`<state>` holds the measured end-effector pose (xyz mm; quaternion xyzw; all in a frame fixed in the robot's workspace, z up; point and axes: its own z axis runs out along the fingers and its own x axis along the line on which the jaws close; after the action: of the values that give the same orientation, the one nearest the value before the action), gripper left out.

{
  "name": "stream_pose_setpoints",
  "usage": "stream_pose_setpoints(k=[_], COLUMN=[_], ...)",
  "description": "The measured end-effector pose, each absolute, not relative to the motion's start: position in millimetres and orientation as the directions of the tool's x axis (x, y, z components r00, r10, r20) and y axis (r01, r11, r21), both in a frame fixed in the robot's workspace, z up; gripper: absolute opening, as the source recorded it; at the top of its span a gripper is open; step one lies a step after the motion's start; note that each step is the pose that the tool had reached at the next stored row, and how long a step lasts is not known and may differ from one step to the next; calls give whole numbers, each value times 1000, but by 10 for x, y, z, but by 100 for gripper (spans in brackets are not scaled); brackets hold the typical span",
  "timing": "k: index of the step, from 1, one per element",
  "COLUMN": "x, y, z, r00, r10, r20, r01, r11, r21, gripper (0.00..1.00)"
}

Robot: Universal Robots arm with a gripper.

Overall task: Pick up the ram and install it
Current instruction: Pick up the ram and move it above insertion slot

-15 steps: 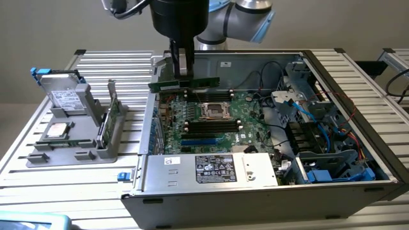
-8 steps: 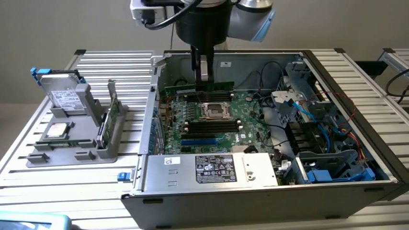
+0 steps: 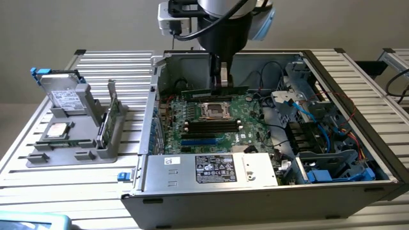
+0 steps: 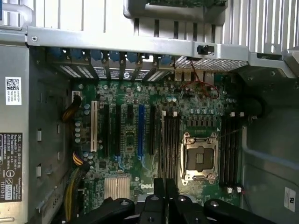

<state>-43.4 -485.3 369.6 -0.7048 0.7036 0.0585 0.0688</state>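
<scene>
Exterior view: I see the claw (image 3: 221, 82) pinched on the ram (image 3: 198, 91), a thin flat green stick held level over the motherboard's (image 3: 211, 127) far edge, beyond the square metal socket (image 3: 216, 111).

Wrist view: its black fingers (image 4: 159, 192) sit pressed together above glossy green board.

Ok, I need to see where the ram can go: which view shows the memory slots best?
The wrist view: it looks straight down on the memory slots, black rows on both sides of the processor socket. The exterior view shows one bank slantwise; the gripper and the ram it holds cover the other.
</scene>
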Motion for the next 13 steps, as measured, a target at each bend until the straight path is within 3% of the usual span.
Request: stream_pose_setpoints(k=[4, 7, 13], x=[-428, -427, -427], y=[-4851, -4849, -4849], z=[3686, 3683, 3668], r00=[1, -1, -43], r10=[-984, -989, -989], r20=[-177, -148, -139], r01=[-1000, -1000, -997], r11=[1, 2, 34], r21=[-15, -5, 69], gripper=[13, 13, 13])
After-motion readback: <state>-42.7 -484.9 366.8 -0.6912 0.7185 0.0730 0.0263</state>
